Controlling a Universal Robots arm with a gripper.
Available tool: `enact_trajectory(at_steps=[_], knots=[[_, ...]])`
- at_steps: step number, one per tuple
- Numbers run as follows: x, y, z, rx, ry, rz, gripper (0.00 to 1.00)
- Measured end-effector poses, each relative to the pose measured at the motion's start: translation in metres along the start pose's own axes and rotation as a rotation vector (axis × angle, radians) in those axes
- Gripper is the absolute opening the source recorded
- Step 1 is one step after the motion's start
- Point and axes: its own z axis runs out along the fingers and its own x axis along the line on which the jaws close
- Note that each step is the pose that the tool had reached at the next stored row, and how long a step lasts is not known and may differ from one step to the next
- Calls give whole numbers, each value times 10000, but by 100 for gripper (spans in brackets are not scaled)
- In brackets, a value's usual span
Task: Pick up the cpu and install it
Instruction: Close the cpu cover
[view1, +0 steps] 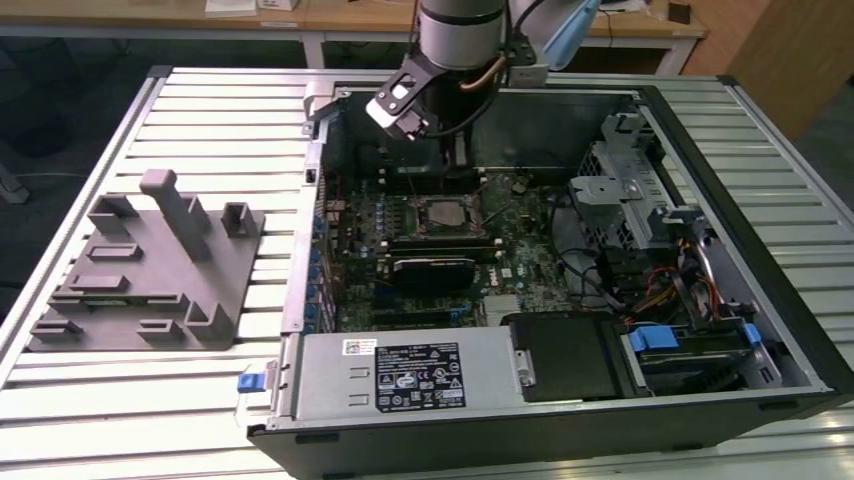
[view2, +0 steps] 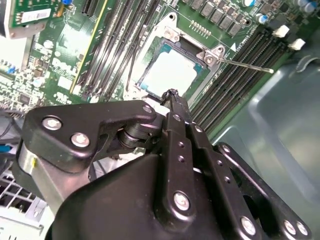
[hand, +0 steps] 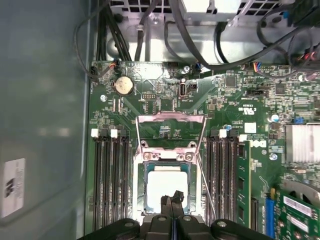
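The cpu (hand: 167, 186) lies flat in the motherboard socket, its silvery top plate showing in both wrist views (view2: 170, 72). The socket's metal load plate (hand: 170, 127) stands flipped open beside it, and the thin lever (hand: 204, 185) sticks out along one side. My gripper (hand: 173, 198) hangs just above the cpu's edge with its two black fingertips pressed together and nothing between them (view2: 173, 95). In the exterior view the gripper (view1: 457, 160) reaches down into the open computer case above the socket (view1: 441, 212).
Memory slots (hand: 107, 185) flank the socket on both sides. Black cables (hand: 150, 30) run along the case wall. A power supply (view1: 400, 375) and a drive cage (view1: 627, 190) fill the case. A grey fixture block (view1: 147, 270) stands on the slatted table at the exterior view's left.
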Motion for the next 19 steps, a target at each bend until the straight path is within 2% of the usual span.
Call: enact_trajectory(at_steps=[4,7,19], knots=[[-1,5,-100,0,-1,0,11],[0,7,-143,0,-1,-1,11],[-1,14,-146,1,-2,-2,11]])
